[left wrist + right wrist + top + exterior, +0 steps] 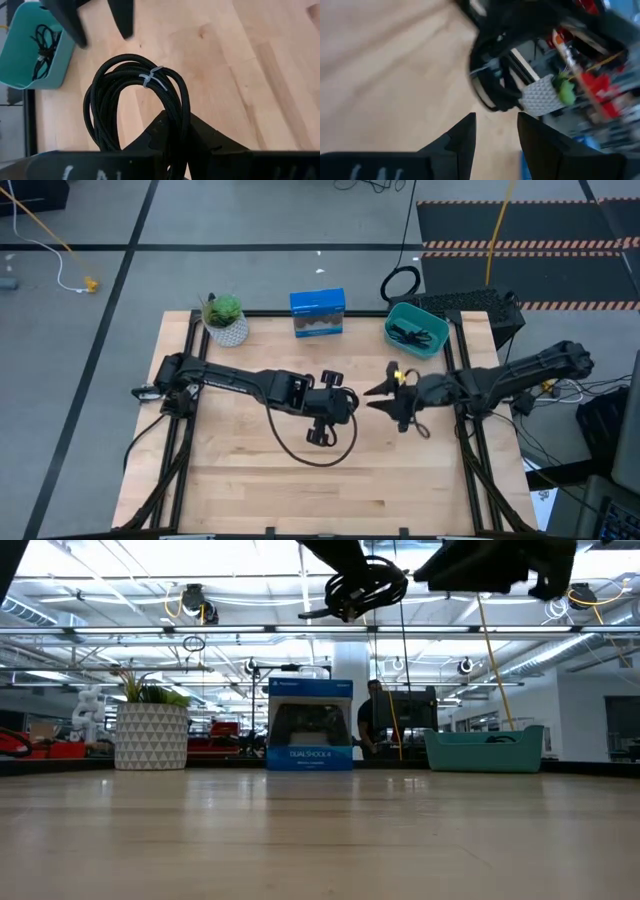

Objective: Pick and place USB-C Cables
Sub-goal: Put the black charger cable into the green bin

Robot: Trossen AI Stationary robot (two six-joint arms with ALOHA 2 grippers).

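A black USB-C cable, a long loose bundle bound by a pale tie, is in my left gripper, which is shut on it above the middle of the table. My right gripper hovers open just to the right, its fingers pointing at the bundle. Another black cable lies in the teal bin. No blue-purple cable shows. My left gripper pinches the black bundle between its two fingers at the end away from the tie, the strands running along the fingers. The bundle is lifted clear of the table and sticks out level ahead of the fingers, its tied loop end free.
A big black cable loop hangs in the air by my left gripper. Along the far edge stand a potted plant, a blue box and the teal bin at the far right. Bare wood lies toward the near edge.
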